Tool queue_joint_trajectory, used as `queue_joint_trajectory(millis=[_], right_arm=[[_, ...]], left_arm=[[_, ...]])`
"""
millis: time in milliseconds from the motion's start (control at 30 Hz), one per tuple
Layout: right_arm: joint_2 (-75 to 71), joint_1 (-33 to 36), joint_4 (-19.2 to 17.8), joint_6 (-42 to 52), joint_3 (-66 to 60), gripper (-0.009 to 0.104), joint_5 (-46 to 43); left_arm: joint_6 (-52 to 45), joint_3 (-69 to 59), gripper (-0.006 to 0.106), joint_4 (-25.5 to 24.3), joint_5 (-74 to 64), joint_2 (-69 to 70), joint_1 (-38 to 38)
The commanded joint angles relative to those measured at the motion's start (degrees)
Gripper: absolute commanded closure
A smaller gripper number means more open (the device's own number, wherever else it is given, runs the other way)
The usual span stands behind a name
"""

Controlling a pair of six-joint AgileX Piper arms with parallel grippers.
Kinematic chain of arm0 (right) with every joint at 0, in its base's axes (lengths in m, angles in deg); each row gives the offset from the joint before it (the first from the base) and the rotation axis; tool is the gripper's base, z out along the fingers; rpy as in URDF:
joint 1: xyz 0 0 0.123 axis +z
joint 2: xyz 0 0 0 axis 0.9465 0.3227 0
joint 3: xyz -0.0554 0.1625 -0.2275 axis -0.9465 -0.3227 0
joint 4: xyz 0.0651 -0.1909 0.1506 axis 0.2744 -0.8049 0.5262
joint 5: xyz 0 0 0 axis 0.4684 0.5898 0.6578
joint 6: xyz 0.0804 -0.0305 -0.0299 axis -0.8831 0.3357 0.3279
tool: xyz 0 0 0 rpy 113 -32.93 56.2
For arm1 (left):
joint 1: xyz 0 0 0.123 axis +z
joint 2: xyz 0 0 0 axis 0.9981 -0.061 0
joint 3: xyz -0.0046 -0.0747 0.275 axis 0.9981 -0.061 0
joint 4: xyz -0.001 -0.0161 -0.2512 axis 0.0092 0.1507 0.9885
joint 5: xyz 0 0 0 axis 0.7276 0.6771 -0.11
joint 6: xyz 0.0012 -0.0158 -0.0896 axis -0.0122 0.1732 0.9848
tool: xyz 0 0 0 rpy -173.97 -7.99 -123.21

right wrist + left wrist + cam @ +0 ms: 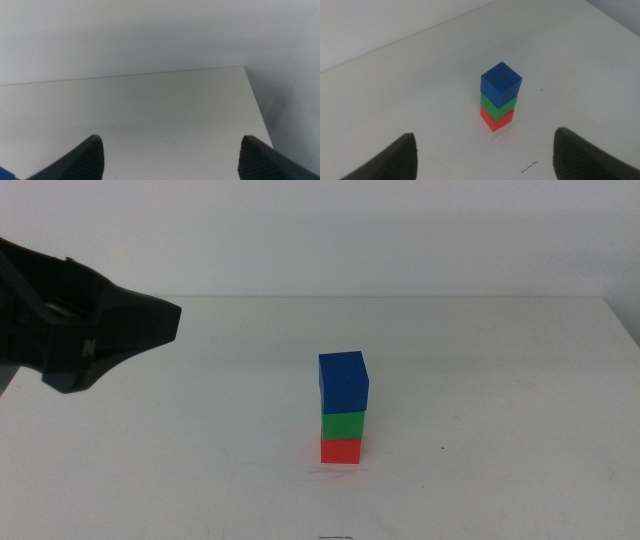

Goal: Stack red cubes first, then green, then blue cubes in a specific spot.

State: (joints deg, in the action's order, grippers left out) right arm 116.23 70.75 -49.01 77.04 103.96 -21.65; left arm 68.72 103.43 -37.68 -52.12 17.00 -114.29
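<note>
Red cube (341, 451) half-hidden beneath green (342, 425)

Red cube (341, 451) on table, green cube (343, 425) atop, blue cube (343, 382) topmost, slightly rotated.

Right claw (170, 157) agape above table (150, 110)

Setting: robot test bench, likely a lab. Evidence: bare white matte tabletop (480, 380) against a plain pale wall (350, 230); dark robotic end effector (150, 320) at one side; three plain coloured cubes (343, 410) stacked as test pieces; no household or office furnishings shown.
</note>
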Motion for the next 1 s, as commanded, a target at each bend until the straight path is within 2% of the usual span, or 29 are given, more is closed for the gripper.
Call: queue_joint_trajectory(millis=[0,167,267,500,567,633,767,967], right_arm=[[-0.7,-0.3,-0.7,0.9,1.4,0.008,-3.2],[-0.7,-0.3,-0.7,0.9,1.4,0.008,-2.7],[-0.7,-0.3,-0.7,0.9,1.4,0.008,-2.7],[-0.7,-0.3,-0.9,0.9,1.4,0.008,-2.7],[-0.7,-0.3,-0.9,0.9,1.4,0.008,-2.7],[-0.7,-0.3,-0.9,0.9,1.4,0.008,-2.7],[-0.7,-0.3,-0.9,0.9,1.4,0.008,-2.7],[-0.7,-0.3,-0.9,0.9,1.4,0.008,-2.7]], left_arm=[[0.3,1.7,0.009,0.9,4.0,0.0,-0.1],[0.3,1.7,0.009,0.9,4.0,0.0,-0.1],[2.0,0.4,0.009,-4.9,5.5,2.0,0.0],[21.7,-12.3,0.009,-28.9,23.9,10.5,0.6],[25.6,-15.4,0.009,-31.7,25.2,13.2,2.7],[26.2,-17.5,0.009,-31.1,25.2,15.2,6.5],[24.8,-19.9,0.009,-24.3,25.5,17.4,15.4],[13.8,-21.7,0.009,-16.3,25.9,19.5,24.7]])
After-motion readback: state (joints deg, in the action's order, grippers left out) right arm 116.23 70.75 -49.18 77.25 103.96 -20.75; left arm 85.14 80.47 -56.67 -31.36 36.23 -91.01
